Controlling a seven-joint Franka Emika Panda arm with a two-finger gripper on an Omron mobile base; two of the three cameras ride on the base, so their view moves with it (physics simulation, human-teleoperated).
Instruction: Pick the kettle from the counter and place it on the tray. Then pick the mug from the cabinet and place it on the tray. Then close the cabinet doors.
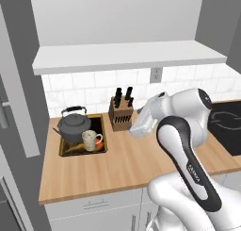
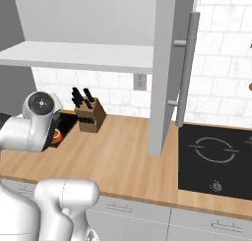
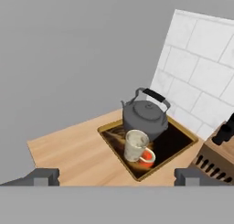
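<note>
The dark grey kettle [image 1: 73,125] and the small cream mug [image 1: 90,139] stand together on the gold-rimmed tray [image 1: 101,133] at the left end of the worktop [image 1: 122,164], beside a knife block [image 1: 120,114]. From the right base camera the arm hides most of the tray. The fingers [image 3: 42,176] are spread wide, holding nothing, apart from the tray.
</note>
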